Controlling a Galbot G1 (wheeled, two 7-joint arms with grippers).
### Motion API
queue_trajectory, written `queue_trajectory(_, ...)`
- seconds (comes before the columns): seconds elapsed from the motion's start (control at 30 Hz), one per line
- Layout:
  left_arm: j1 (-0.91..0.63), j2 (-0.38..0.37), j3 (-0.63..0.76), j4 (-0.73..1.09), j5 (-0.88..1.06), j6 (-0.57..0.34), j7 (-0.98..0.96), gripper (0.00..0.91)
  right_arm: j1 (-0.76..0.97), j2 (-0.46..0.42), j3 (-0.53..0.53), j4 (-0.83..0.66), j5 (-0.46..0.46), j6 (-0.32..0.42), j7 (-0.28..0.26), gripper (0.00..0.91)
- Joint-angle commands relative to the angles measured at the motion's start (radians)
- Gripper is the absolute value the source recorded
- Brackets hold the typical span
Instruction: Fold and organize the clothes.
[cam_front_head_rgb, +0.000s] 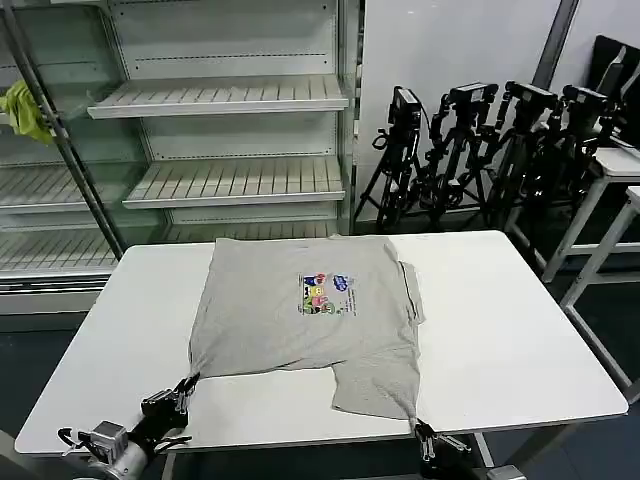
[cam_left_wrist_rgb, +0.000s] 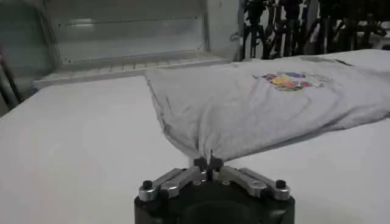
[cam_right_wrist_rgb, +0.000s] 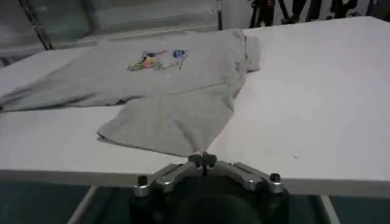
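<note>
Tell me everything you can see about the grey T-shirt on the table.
The T-shirt is light grey soft fabric with a small multicoloured chest print, lying print-up and mostly flat on the white table. Its near edge is stretched into two points: the left gripper pinches one corner, the right gripper the other, near the table's front edge.

White rectangular bench (cam_front_head_rgb: 520, 330) before an open white shelving unit with slatted shelves (cam_front_head_rgb: 225, 95); black camera tripods (cam_front_head_rgb: 470, 150) stand against a pale wall (cam_front_head_rgb: 450, 45)
</note>
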Motion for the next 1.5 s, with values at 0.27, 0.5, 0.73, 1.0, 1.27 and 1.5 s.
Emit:
queue_trajectory(0.27,0.059,0.01,-0.027,-0.076,0.025,-0.03,-0.007,0.05,-0.083,-0.034,0.049,0.098,0.002,-0.001,0.002,0.0)
queue_trajectory(0.5,0.115,0.026,-0.069,-0.123,0.028,-0.034,-0.024,0.05,-0.154,-0.058,0.104,0.155,0.007,-0.002,0.007,0.0)
queue_trajectory(0.73,0.183,0.038,-0.114,-0.184,0.028,-0.031,-0.028,0.05,-0.23,-0.087,0.181,0.206,0.031,-0.008,0.016,0.0)
queue_trajectory(1.0,0.223,0.065,-0.144,-0.244,0.027,-0.035,-0.035,0.05,-0.28,-0.123,0.228,0.271,0.041,-0.01,0.029,0.0)
queue_trajectory(1.27,0.046,0.076,-0.087,-0.173,0.027,-0.046,-0.035,0.05,-0.016,-0.149,0.212,0.203,0.148,-0.019,0.069,0.0)
queue_trajectory(1.5,0.011,0.084,-0.063,-0.145,0.015,-0.043,-0.034,0.05,0.039,-0.152,0.21,0.18,0.179,-0.051,0.073,0.907)
